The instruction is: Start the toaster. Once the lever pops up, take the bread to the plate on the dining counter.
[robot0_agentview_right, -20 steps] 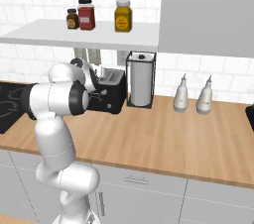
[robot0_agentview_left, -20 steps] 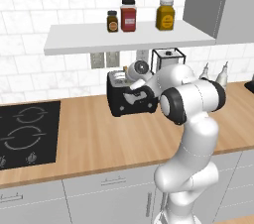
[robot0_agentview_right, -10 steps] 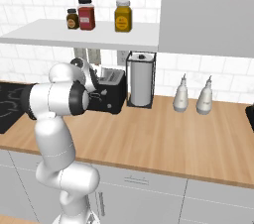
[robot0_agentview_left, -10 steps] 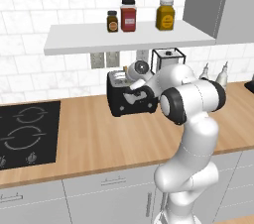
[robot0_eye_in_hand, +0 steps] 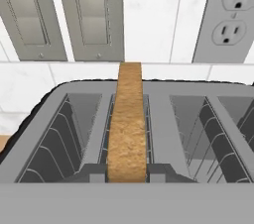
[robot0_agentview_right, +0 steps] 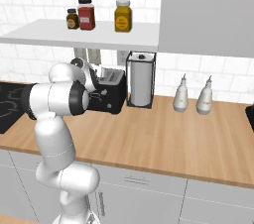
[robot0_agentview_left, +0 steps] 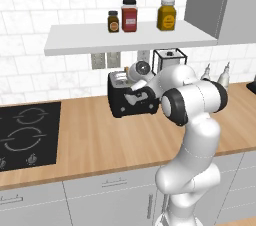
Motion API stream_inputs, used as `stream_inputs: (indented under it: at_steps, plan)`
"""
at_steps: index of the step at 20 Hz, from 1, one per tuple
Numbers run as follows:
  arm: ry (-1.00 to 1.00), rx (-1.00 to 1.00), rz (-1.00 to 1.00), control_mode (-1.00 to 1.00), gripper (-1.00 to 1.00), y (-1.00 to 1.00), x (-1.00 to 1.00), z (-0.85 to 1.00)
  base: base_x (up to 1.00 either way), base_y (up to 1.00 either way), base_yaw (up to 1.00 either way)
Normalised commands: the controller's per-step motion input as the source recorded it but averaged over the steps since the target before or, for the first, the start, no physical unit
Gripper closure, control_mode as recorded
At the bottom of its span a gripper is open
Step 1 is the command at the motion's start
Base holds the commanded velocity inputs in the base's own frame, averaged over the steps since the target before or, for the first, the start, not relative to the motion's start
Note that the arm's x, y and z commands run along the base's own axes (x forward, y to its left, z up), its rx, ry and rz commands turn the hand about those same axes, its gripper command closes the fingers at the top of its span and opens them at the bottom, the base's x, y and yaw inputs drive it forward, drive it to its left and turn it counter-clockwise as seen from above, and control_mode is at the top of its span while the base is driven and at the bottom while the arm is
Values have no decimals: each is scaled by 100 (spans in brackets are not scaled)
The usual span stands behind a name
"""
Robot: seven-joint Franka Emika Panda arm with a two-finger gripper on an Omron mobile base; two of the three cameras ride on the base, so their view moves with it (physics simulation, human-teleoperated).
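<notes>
The black toaster (robot0_agentview_left: 119,104) (robot0_agentview_right: 113,92) stands on the wood wall counter against the tiled wall, under the shelf. My gripper (robot0_agentview_left: 132,96) hangs over its top, and the arm covers much of its front. In the hand view the toaster's silvery slots (robot0_eye_in_hand: 59,134) lie below me. A tan slice of bread (robot0_eye_in_hand: 127,119) stands on edge in the second slot from the left and rises above the toaster's rim. My gripper (robot0_eye_in_hand: 127,176) is shut on the bread, one dark fingertip on each side of its near end. The plate and the dining counter are out of view.
A wire-framed paper-towel holder (robot0_agentview_left: 169,60) (robot0_agentview_right: 141,80) stands right of the toaster. Two pale bottles (robot0_agentview_right: 181,96) are further right. The black hob (robot0_agentview_left: 25,132) lies to the left. A shelf with jars (robot0_agentview_left: 129,16) hangs close above. Wall switches (robot0_eye_in_hand: 89,15) and an outlet (robot0_eye_in_hand: 230,15) are behind.
</notes>
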Motion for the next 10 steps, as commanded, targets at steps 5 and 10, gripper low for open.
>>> stream_inputs:
  at_steps: [5,10]
  plan:
    - [0,0,0,-100,100,0,0,0,0,0,0]
    - [0,0,0,-100,100,0,0,5,0,0,0]
